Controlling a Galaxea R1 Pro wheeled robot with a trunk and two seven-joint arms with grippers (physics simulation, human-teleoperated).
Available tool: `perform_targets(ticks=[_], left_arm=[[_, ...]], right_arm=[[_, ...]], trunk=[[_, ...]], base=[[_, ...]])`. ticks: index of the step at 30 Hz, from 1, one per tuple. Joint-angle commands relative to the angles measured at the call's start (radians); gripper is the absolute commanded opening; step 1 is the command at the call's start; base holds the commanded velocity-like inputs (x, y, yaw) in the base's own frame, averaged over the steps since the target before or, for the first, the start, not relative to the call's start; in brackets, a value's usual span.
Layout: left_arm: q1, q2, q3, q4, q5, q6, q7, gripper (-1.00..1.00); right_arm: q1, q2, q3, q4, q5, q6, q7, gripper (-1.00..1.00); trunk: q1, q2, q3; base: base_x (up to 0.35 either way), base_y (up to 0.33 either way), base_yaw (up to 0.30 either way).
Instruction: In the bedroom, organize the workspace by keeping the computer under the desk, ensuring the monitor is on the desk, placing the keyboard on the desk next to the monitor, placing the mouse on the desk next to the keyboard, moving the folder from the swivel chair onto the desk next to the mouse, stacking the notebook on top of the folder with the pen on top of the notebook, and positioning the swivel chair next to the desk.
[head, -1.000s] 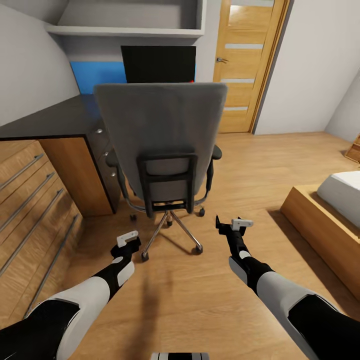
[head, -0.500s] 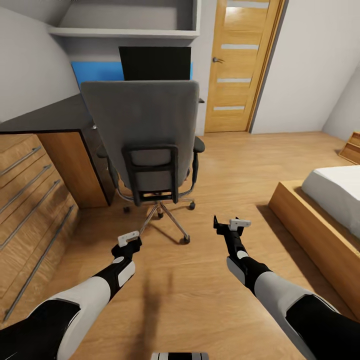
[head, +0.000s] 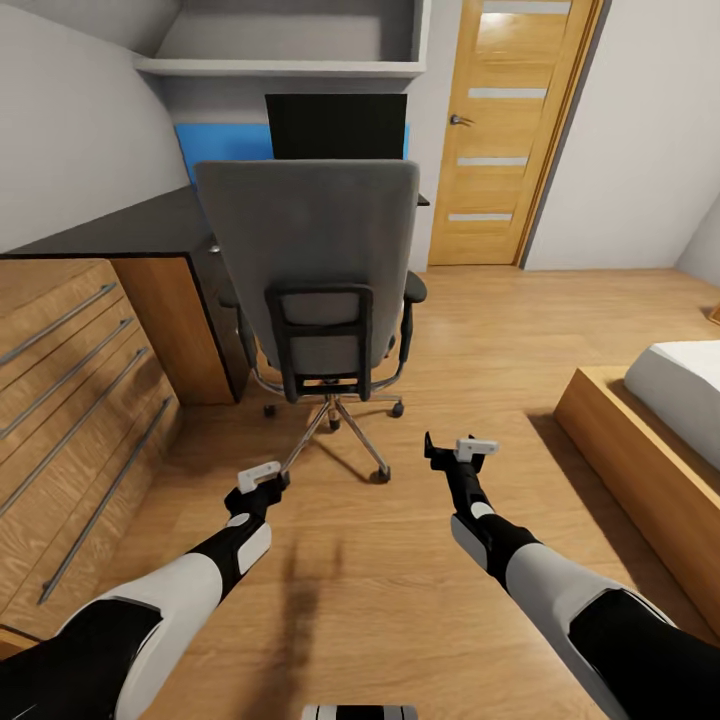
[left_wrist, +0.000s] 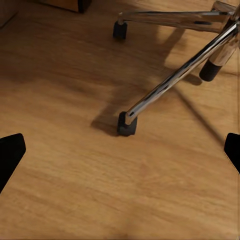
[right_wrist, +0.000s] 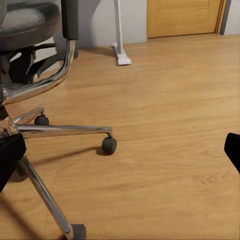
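The swivel chair (head: 310, 240) stands with its grey back toward me, facing the black-topped desk (head: 150, 225). The black monitor (head: 335, 125) rises on the desk behind the chair, with a bright blue surface behind it. The backrest hides the chair's seat, so the folder is hidden. My left gripper (head: 262, 478) hangs open over the floor close to a chrome base leg (left_wrist: 175, 75) and its caster (left_wrist: 126, 125). To the right of the base my right gripper (head: 455, 450) is open too, looking at the seat edge (right_wrist: 30, 20) and another caster (right_wrist: 109, 145).
A light wooden drawer chest (head: 70, 380) lines the left side. The bed on its wooden frame (head: 640, 450) is at the right. A wooden door (head: 510, 130) is at the back right, and a white desk leg (right_wrist: 120, 35) stands beyond the chair. A shelf (head: 290, 65) hangs above the monitor.
The whole view has shifted: the chair first slid left and a little farther off in the picture, then back to the right. Both arms keep their pose and both grippers stay open.
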Motion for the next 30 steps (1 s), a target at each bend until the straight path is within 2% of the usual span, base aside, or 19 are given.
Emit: perform_targets(ticks=[1, 5, 11, 16, 17, 21, 27, 30], left_arm=[[-0.001, -0.001, -0.010, 0.000, 0.007, -0.004, 0.005, 1.00], [-0.001, -0.009, -0.012, -0.002, 0.006, -0.005, 0.007, 1.00], [0.000, -0.020, -0.021, -0.061, 0.005, 0.006, 0.013, 1.00], [0.000, -0.021, -0.018, -0.214, 0.007, 0.081, 0.016, 1.00], [0.000, -0.020, -0.017, -0.261, 0.010, 0.169, 0.017, 1.00], [0.000, -0.022, -0.016, -0.252, 0.013, 0.262, 0.020, 1.00], [0.000, -0.022, -0.017, -0.205, 0.013, 0.290, 0.017, 1.00], [-0.001, -0.022, -0.017, -0.183, 0.013, 0.294, 0.016, 1.00]], right_arm=[[-0.001, 0.008, 0.008, 0.004, -0.002, -0.002, -0.008, 1.00], [-0.001, 0.027, 0.008, 0.017, -0.002, -0.002, -0.010, 1.00], [-0.001, 0.079, 0.008, 0.028, 0.014, -0.002, -0.014, 1.00], [-0.001, 0.098, 0.009, 0.029, 0.047, -0.001, -0.029, 1.00], [-0.001, 0.104, 0.011, 0.028, 0.070, 0.002, -0.048, 1.00], [-0.001, 0.109, 0.014, 0.022, 0.093, 0.029, -0.068, 1.00], [-0.001, 0.111, 0.014, -0.014, 0.100, 0.096, -0.078, 1.00], [-0.001, 0.111, 0.010, -0.073, 0.098, 0.166, -0.085, 1.00]], trunk=[[0.000, 0.000, -0.001], [0.000, 0.000, -0.001], [0.000, 0.000, -0.001], [0.000, 0.000, -0.001], [0.000, 0.000, -0.001], [0.000, 0.000, -0.001], [0.000, 0.000, -0.001], [0.000, 0.000, -0.001]], base=[[-0.002, -0.002, 0.011], [-0.001, -0.001, 0.007], [0.000, 0.000, 0.001], [0.000, 0.000, 0.000], [0.000, 0.000, 0.000], [0.000, 0.000, 0.000], [0.000, 0.000, 0.000], [0.000, 0.000, 0.000]])
